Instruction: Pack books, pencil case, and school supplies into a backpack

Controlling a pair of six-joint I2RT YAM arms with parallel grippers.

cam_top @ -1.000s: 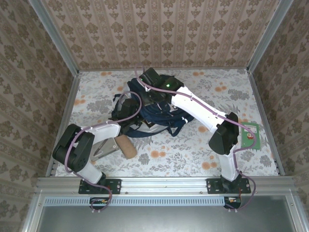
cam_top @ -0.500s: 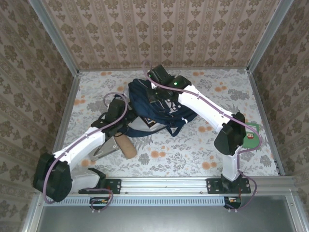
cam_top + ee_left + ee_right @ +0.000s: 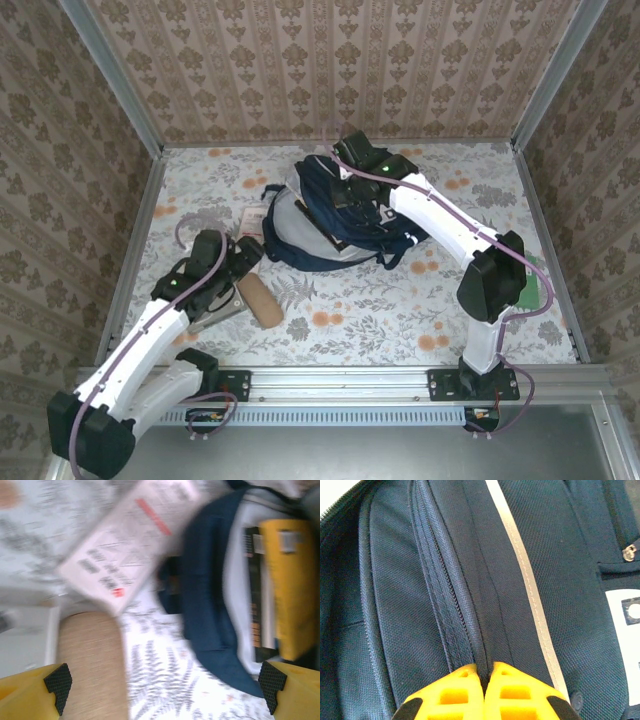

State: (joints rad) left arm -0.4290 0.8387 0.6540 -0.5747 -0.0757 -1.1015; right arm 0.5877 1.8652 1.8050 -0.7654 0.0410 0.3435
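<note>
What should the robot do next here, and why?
Probably centre the open left hand over the tan pencil case, then lower and close. The case lies loose on the table, while the right hand pinches the backpack, whose mouth gapes with books inside.

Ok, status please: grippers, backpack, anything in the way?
Left gripper open near pencil case. Right gripper shut on backpack fabric. Yellow book inside; white packet on table. Nothing seen in the way.

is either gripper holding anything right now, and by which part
The right gripper is shut on the backpack, pinching a fabric fold along its zipper. The left gripper is open, holding nothing.
</note>
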